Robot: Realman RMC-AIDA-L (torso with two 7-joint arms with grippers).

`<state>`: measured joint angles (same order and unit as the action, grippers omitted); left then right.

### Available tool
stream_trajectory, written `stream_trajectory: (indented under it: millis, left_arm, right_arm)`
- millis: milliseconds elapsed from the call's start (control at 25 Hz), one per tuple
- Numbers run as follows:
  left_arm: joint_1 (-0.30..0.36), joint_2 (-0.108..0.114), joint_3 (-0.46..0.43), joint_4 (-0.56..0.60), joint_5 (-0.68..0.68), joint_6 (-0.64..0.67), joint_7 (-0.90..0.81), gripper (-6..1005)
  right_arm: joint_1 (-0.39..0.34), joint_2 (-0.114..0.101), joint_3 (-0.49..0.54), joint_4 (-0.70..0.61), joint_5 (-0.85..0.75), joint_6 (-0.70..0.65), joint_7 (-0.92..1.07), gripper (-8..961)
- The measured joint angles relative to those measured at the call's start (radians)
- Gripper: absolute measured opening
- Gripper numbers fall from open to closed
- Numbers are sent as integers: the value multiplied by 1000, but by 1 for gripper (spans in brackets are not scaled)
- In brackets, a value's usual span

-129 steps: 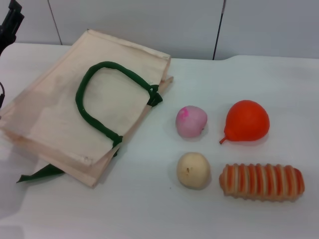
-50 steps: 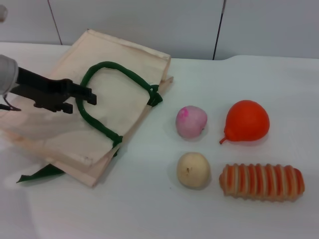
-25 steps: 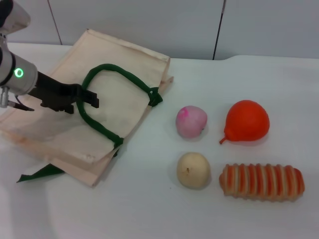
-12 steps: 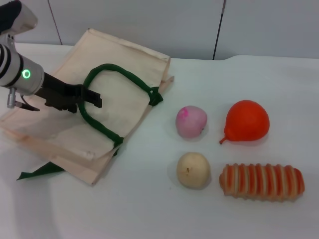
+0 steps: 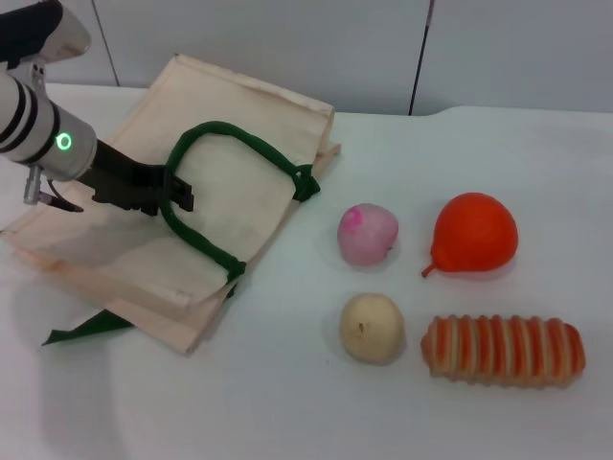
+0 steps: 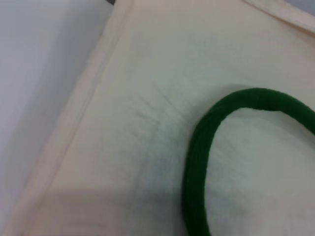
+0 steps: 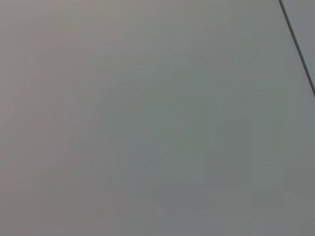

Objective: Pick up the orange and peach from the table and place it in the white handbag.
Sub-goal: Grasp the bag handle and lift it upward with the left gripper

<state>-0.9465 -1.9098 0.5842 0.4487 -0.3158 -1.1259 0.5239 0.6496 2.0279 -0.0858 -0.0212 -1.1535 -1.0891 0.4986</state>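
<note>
Head view, nearest you: the striped bread loaf at 4 o'clock and a beige round fruit beside it, bare table in front. Behind them sit the peach and, to its right, the orange, both apart. At 10 o'clock the white handbag lies flat; your left gripper is at its green handle, fingers spread either side. No writing is readable.

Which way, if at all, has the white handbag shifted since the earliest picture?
Yes. The white handbag has slid slightly right, its far corner nearer the peach, which stayed put. The left gripper is at the green handle.
</note>
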Motion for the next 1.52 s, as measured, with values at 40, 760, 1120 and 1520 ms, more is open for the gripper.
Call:
stream_trajectory:
  millis: [40, 760, 1120, 1520]
  left_arm:
    - [-1, 0, 4, -2, 0, 0, -1, 752]
    - [-10, 0, 6, -9, 34, 16, -10, 250]
    - [-4, -11, 3, -8, 28, 83, 5, 142]
    - [19, -15, -7, -8, -140, 88, 125, 129]
  right_arm:
    - [0, 0, 0, 0, 0, -1, 0, 881]
    - [-1, 1, 0, 1, -5, -8, 0, 881]
    - [-3, 2, -2, 1, -5, -8, 0, 882]
    - [-8, 1, -2, 1, -5, -8, 0, 882]
